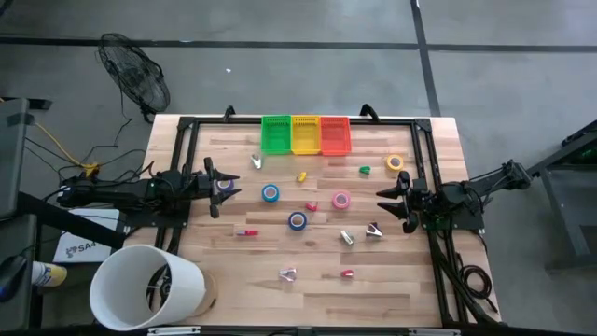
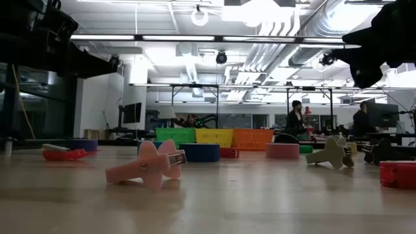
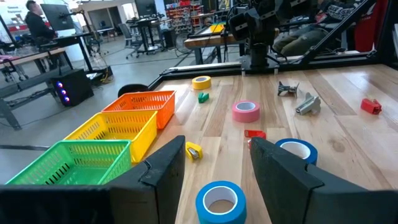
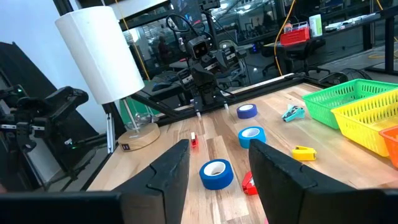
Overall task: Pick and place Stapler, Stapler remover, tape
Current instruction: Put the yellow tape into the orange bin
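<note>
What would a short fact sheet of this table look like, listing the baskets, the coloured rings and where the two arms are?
baskets: green basket, yellow basket, orange basket, side by side at the table's far edge
tape rolls: three blue, one pink, one yellow
left end effector: open, holding nothing, at the left table edge
right end effector: open, holding nothing, at the right table edge
inside baskets: nothing visible
</note>
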Tool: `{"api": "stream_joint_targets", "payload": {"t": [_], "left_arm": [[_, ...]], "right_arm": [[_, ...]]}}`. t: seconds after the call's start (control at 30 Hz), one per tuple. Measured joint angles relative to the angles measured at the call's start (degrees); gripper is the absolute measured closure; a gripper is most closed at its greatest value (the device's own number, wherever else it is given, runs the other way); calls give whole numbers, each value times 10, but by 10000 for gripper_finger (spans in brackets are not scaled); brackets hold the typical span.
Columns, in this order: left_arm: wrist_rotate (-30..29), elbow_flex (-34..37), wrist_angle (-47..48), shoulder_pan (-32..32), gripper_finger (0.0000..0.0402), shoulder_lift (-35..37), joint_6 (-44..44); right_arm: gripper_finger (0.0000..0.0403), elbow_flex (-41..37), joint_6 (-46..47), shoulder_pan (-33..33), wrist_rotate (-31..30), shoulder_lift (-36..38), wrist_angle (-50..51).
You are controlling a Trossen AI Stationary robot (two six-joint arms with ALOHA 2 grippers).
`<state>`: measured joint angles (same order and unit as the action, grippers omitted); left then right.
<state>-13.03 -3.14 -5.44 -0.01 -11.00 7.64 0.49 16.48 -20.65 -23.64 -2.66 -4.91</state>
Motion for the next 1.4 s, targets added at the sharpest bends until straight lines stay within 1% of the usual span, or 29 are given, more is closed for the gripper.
{"api": "stream_joint_targets", "payload": {"t": [0.13,0.27,0.4,0.63,0.73,0.87,0.97,1.1,1.2,1.27,1.33,1.4], "left_arm": [[0,0,0,0,223,0,0],[0,0,0,0,223,0,0],[0,0,0,0,223,0,0],[-1,0,0,0,223,0,0],[-3,0,0,0,223,0,0],[-2,0,0,0,223,0,0],[-2,0,0,0,223,0,0],[-2,0,0,0,223,0,0],[-2,0,0,0,223,0,0],[-2,0,0,0,223,0,0],[-2,0,0,0,223,0,0],[-2,0,0,0,223,0,0]], "right_arm": [[246,0,-33,0,-14,0,-1],[245,0,-36,0,-15,0,-1],[246,0,1,0,-14,0,-2],[245,0,2,0,-14,0,-17],[246,0,36,0,-18,0,-46],[245,0,70,0,-20,0,-54],[245,0,80,0,-58,0,-57],[246,15,106,4,-143,-4,-29],[245,44,163,22,-220,-21,8],[245,69,199,40,-260,-38,37],[245,99,242,64,-285,-61,71],[245,128,291,91,-292,-90,104]]}}
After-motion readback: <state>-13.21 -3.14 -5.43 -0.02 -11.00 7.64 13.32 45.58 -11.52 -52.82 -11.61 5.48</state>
